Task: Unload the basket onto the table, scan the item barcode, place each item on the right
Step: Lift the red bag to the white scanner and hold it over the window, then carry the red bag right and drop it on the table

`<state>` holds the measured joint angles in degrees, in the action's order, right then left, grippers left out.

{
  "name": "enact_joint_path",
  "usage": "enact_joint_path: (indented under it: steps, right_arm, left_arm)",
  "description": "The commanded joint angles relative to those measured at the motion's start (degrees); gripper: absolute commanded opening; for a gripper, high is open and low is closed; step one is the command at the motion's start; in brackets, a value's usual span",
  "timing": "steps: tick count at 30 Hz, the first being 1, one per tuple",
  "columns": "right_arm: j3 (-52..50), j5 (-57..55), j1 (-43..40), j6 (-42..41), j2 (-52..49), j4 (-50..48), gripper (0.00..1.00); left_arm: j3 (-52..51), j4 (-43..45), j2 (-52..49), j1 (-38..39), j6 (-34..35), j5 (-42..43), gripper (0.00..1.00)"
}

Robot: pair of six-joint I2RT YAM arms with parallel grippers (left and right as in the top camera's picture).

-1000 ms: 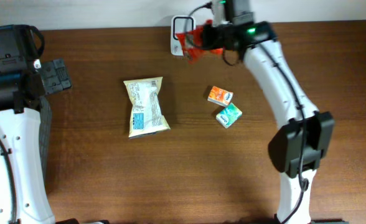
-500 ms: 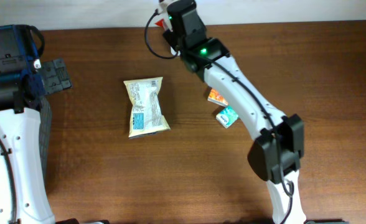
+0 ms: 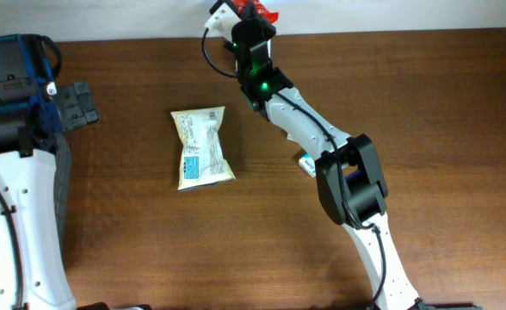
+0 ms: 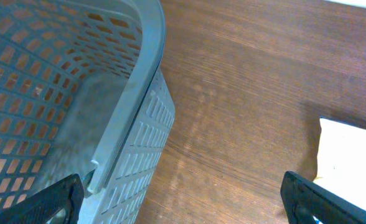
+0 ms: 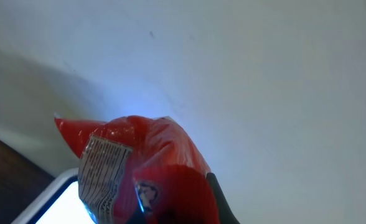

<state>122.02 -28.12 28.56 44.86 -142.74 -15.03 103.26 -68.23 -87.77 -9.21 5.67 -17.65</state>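
Right gripper [image 3: 251, 17]: clamped on the red packet [image 5: 147, 171].
Packet place: between the fingers, just beside the white scanner [image 5: 57, 202].
Packet axis: slanted, pointed corner up-left in the wrist view, barcode [image 5: 101, 163] on the scanner side.
Left gripper [image 4: 183, 202]: spread wide, empty, by the basket [image 4: 77, 62].
Change: a second ago the arm reached in from the right; it has since swung left.

- Two robot arms: left arm [image 3: 21, 198], right arm [image 3: 309, 120].
- One red packet [image 5: 158, 155], bearing one barcode label [image 5: 102, 165].
- One cream snack bag [image 3: 201, 148].
- One small teal carton [image 3: 306, 163], mostly hidden behind the right arm.
- One grey mesh basket [image 4: 139, 124].
- One white scanner [image 5: 49, 199], only a corner in view.
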Motion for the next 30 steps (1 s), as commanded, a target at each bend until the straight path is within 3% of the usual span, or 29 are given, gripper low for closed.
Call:
enact_joint_path:
  steps: [1,19,21,24,28,30]
  right_arm:
    - [1.05,0.7,-0.33,0.17,-0.07,-2.16,0.04]
    - [1.05,3.06,-0.46,-1.46,0.55,0.66,0.04]
    - [1.05,3.93,-0.46,-8.33,3.1,2.25,0.04]
    - [1.05,8.31,-0.46,-16.09,9.99,12.41,0.04]
    - [1.05,20.9,-2.69,-40.85,22.67,34.95,0.04]
    - [1.05,30.69,-6.62,-55.39,30.77,51.6,0.04]
  left_arm:
    - [-0.11,0.02,-0.09,-0.07,0.74,-0.61,0.99]
    - [-0.11,0.04,-0.09,-0.04,0.74,-0.59,0.99]
    - [-0.11,0.02,-0.07,-0.04,0.74,-0.61,0.99]
    - [-0.11,0.04,-0.09,-0.04,0.74,-0.59,0.99]
    - [-0.11,0.02,-0.09,-0.04,0.74,-0.61,0.99]
    - [-0.11,0.02,-0.07,-0.04,0.74,-0.59,0.99]
